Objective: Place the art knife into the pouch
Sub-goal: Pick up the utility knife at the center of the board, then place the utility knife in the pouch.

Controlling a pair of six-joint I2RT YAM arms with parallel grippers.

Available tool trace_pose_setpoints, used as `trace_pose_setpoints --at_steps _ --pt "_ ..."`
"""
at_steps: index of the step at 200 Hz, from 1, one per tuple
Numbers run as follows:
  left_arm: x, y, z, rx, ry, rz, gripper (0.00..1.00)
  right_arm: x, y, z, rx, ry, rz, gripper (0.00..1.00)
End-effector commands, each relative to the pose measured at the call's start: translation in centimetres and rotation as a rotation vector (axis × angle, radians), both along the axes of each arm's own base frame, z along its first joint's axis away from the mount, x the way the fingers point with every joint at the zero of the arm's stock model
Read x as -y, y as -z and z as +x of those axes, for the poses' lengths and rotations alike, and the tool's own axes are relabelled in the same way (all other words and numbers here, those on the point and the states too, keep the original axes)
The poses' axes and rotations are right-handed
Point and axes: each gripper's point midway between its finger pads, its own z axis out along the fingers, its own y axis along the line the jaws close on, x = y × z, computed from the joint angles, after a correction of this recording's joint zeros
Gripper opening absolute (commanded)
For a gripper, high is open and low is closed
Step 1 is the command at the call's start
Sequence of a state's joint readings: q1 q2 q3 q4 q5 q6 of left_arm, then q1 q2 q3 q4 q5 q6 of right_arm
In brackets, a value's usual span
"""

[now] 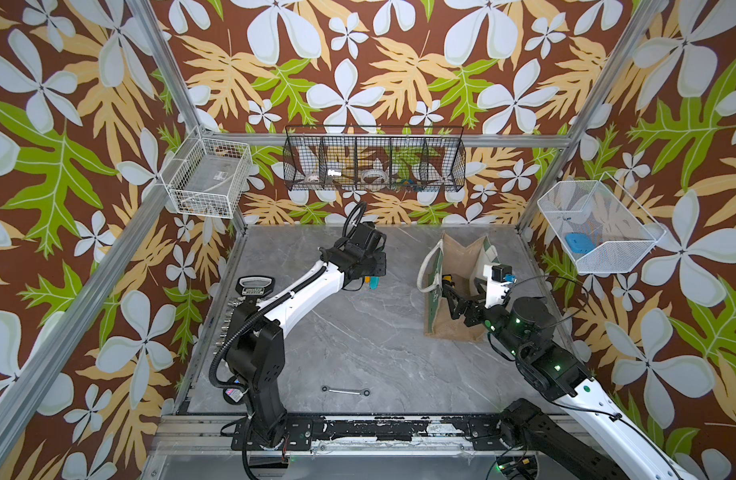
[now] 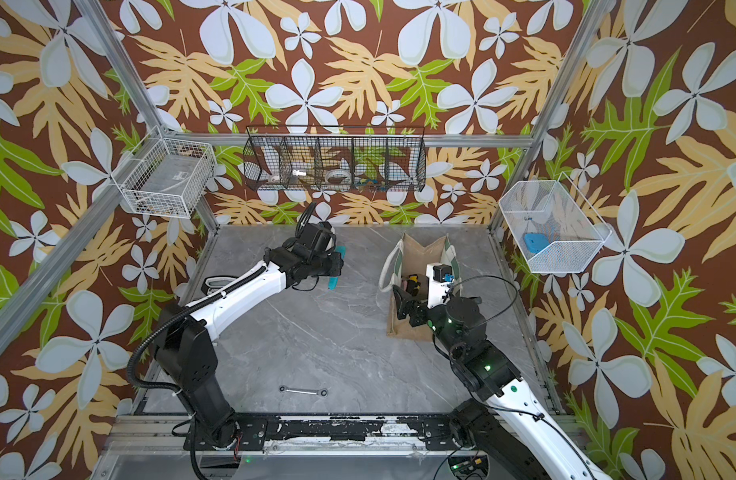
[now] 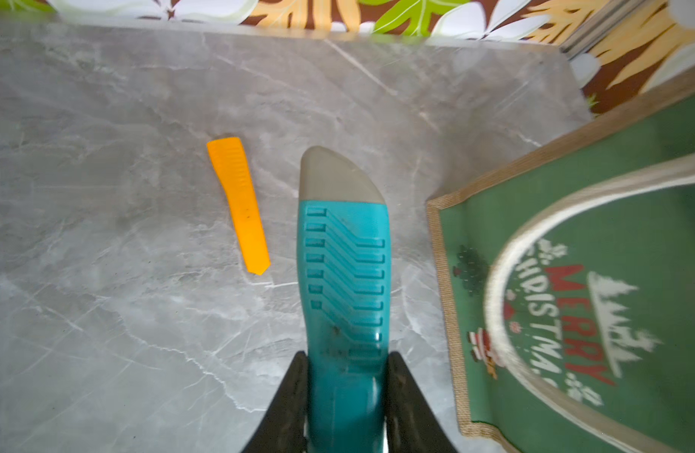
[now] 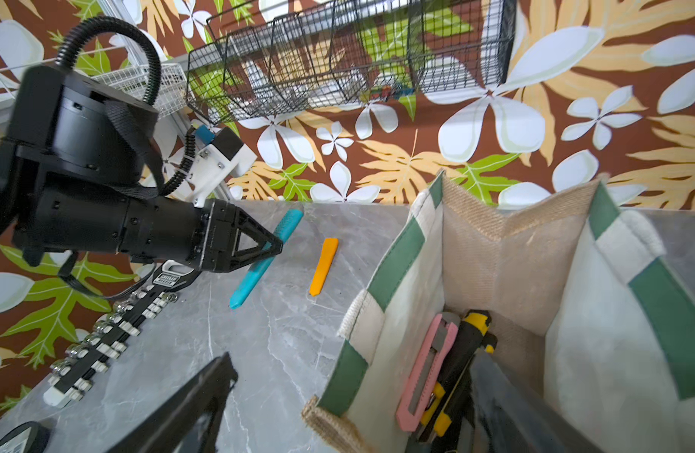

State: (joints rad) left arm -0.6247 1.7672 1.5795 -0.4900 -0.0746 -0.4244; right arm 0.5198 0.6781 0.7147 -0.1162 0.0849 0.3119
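At the left edge of the grey table (image 1: 358, 340) lies a rack of sockets (image 4: 102, 345), and a wrench (image 1: 346, 390) lies flat near the front. The left gripper (image 4: 273, 249) has its jaws closed partway onto the middle of the teal art knife (image 3: 344, 266), which is tilted and outside the pouch, to its left. An orange plastic strip (image 3: 239, 204) lies flat on the table near the knife. The pouch (image 1: 462, 255) stands upright at the right rear, mouth open, with at least 3 knives inside: a pink knife (image 4: 428, 368) and 2 yellow-and-black knives (image 4: 463, 353). The right gripper (image 4: 353, 357) is spread wide and holds nothing, with 1 finger inside the pouch and 1 outside its left wall.
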Motion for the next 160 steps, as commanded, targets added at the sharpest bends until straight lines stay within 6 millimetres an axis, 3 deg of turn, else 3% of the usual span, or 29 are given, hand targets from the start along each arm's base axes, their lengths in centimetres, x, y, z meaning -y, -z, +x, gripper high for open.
trace_pose_setpoints --at_steps 1,42,83,111,160 --pt "2.0 -2.4 -1.2 0.022 0.052 -0.030 0.17 1.9 -1.3 0.3 0.053 0.097 -0.032 0.94" --pt "7.4 -6.8 -3.1 0.072 0.185 -0.112 0.17 4.3 -1.8 0.1 0.075 0.213 -0.056 0.95" --pt "12.7 -9.7 -4.7 0.119 0.313 -0.153 0.17 6.3 -1.6 -0.5 0.076 0.314 -0.037 0.94" --pt "15.9 -9.7 -5.6 0.107 0.395 -0.198 0.17 7.4 -1.6 -1.0 0.086 0.361 -0.015 0.94" --pt "20.3 -7.2 -6.6 0.040 0.496 -0.264 0.17 8.4 -0.8 -1.2 0.063 0.412 -0.016 0.94"
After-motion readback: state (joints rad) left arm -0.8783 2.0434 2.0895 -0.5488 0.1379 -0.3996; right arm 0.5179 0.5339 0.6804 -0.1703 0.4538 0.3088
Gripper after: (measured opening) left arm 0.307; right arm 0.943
